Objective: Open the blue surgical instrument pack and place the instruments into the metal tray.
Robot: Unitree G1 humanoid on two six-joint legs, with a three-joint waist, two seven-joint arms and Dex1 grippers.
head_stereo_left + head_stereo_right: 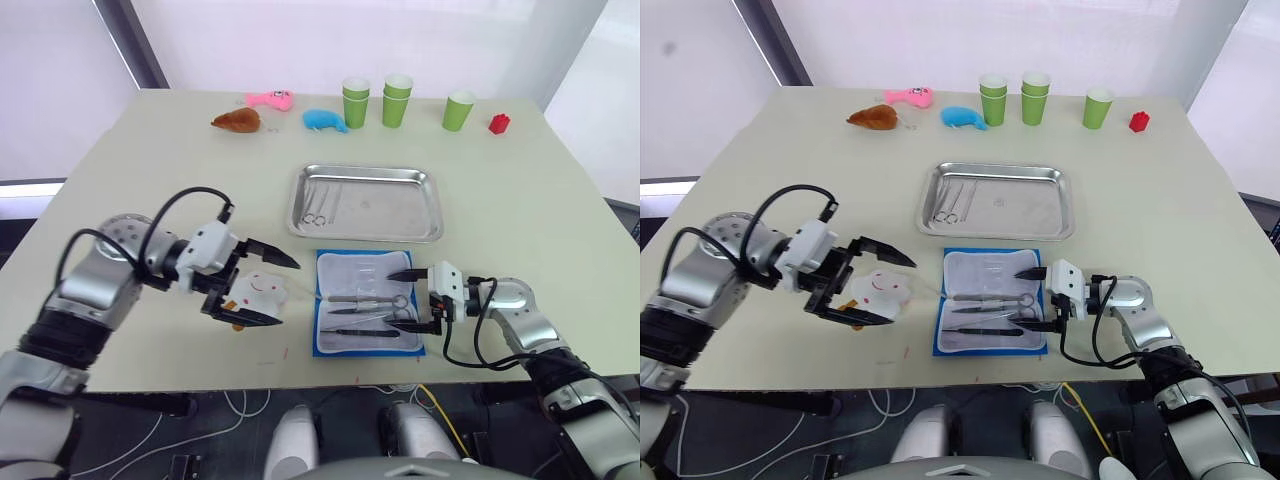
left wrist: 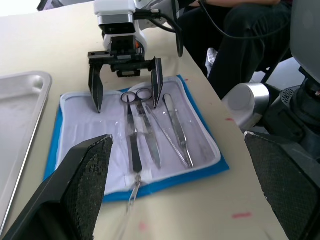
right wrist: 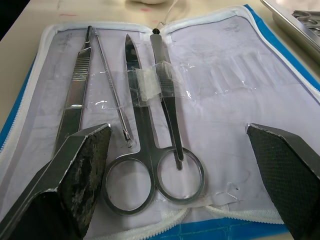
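The blue surgical instrument pack (image 1: 367, 303) lies unzipped and flat near the table's front edge, pale lining up. Several instruments rest on the lining: ring-handled scissors (image 3: 150, 165), forceps (image 3: 167, 95), a thin probe (image 3: 112, 95) and a flat handle (image 3: 75, 95). My right gripper (image 1: 407, 300) is open at the pack's right edge, its fingers either side of the scissors' rings. Just behind the pack is the metal tray (image 1: 400, 205), with a few instruments (image 1: 320, 205) at its left end. My left gripper (image 1: 270, 288) hangs open to the left of the pack.
A white smiley-faced toy (image 1: 258, 292) lies on the table below my left gripper. Along the far edge stand three green cup stacks (image 1: 397, 100), a red block (image 1: 499, 123), a blue whale toy (image 1: 324, 121), a pink toy (image 1: 270, 99) and a brown toy (image 1: 236, 121).
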